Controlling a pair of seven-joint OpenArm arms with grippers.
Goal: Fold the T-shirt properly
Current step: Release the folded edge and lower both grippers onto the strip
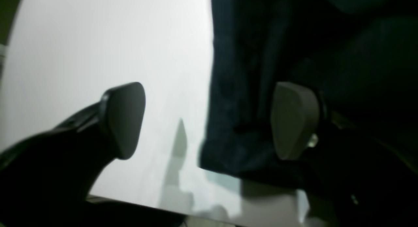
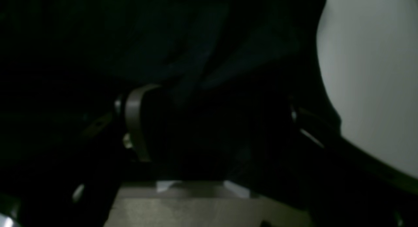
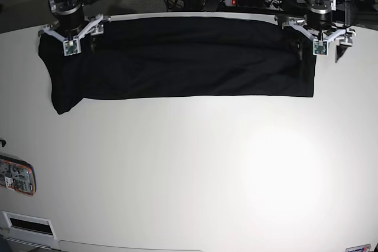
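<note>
T-shirt (no readable print) lies flat; left tool and right tool spread, holding nothing.

The plain black, soft fabric T-shirt lay flat as 1 long, folded horizontal band along the far edge of the white table, its left end sagging lower and rounded, its right end cut square.

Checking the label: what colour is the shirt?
Plain black shirt, no print visible; clearest in the base view.
</note>
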